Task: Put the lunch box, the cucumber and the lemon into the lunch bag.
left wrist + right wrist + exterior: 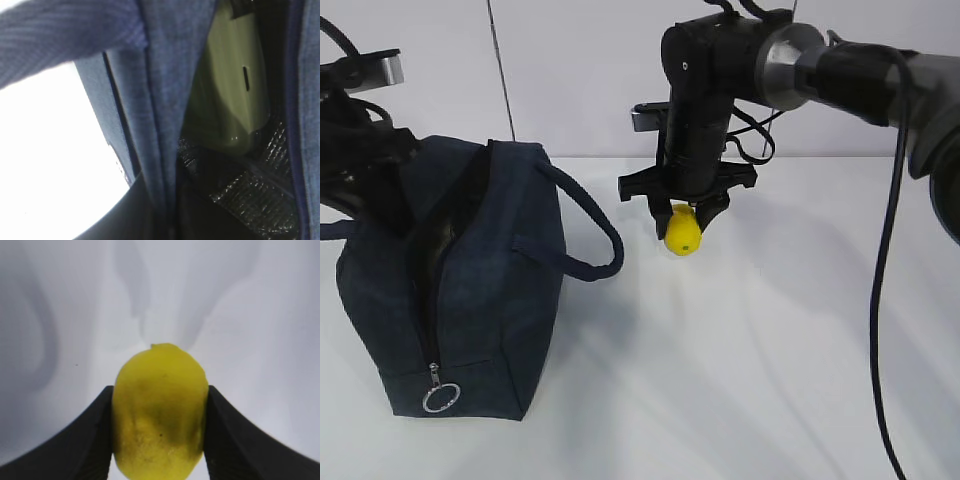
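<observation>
Lemon (682, 233) clamped in right claw (684, 216), held above tabletop (770, 330), apart from lunch bag (460, 290). Lunch box (235, 90) already inside the unzipped bag. Cucumber not visible; possibly packed. Left claw at the bag, nearly closed. Remaining: lemon into bag.

The left hand is at the far left side of the lunch bag (460, 280); it is nearly closed. Inside the bag only part of the lunch box (232, 85) shows, a pale green lid cut off by fabric. The cucumber is nowhere visible. The lemon (160, 410) runs off the bottom edge of the right wrist view.
</observation>
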Controlling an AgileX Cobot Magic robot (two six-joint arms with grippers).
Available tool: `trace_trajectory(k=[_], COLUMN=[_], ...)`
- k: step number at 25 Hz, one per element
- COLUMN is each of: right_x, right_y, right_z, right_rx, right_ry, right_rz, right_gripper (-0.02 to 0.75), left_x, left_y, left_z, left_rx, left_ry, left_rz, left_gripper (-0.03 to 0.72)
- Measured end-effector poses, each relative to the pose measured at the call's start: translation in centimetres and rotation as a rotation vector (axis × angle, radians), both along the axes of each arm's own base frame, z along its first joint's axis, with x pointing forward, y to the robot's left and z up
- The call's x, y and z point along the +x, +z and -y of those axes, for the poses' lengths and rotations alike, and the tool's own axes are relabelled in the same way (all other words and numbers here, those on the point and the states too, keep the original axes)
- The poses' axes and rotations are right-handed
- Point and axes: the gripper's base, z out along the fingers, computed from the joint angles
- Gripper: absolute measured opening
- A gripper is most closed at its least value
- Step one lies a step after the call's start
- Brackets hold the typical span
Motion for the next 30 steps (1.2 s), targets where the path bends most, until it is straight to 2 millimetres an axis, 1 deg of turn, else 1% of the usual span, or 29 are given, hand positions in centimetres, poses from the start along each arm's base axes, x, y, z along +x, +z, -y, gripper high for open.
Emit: trace_trajectory(k=[2, 5, 7, 9, 13, 15, 18, 21, 25, 29, 30], right_x=[-0.2, -0.4, -0.7, -1.0, -1.8, -2.4, -3.4, -4.5, -5.5, -6.6, -6.9], right_y=[0.5, 1.5, 2.6, 4.1, 7.1, 8.9, 11.4, 13.5, 15.0, 15.2, 15.3], right_z=[-0.2, -0.4, -0.5, -0.6, -0.7, -0.9, -1.1, -1.5, -2.6, -4.3, -4.7], right_rx=[0.025, 0.065, 0.093, 0.129, 0.197, 0.249, 0.329, 0.427, 0.552, 0.589, 0.593], right_ry=[-0.003, 0.010, 0.018, 0.023, 0.040, 0.052, 0.072, 0.099, 0.144, 0.194, 0.207], right_rz=[-0.007, -0.004, 0.006, 0.021, 0.053, 0.065, 0.085, 0.085, 0.062, 0.039, 0.035], right_gripper=[0.355, 0.354, 0.354, 0.354, 0.354, 0.354, 0.354, 0.354, 0.354, 0.354, 0.354], left_x=[0.0, 0.0, 0.0, 0.0, 0.1, 0.3, 0.8, 1.0, 1.4, 1.7, 1.8], left_y=[0.0, 0.0, 0.0, 0.0, 0.1, 0.6, 1.6, 2.2, 3.2, 3.6, 3.6], left_z=[0.0, 0.0, 0.0, 0.0, 0.0, 0.0, 0.1, 0.1, 0.2, -0.4, -0.9], left_rx=[0.000, 0.002, 0.002, 0.002, 0.001, -0.002, -0.008, -0.012, -0.013, -0.004, -0.002], left_ry=[0.000, 0.000, 0.000, 0.000, 0.000, 0.000, 0.005, 0.013, 0.019, 0.036, 0.054], left_rz=[0.000, 0.000, 0.000, 0.000, 0.004, 0.024, 0.059, 0.078, 0.109, 0.126, 0.125], left_gripper=[0.087, 0.193, 0.253, 0.288, 0.305, 0.315, 0.349, 0.381, 0.391, 0.392, 0.392])
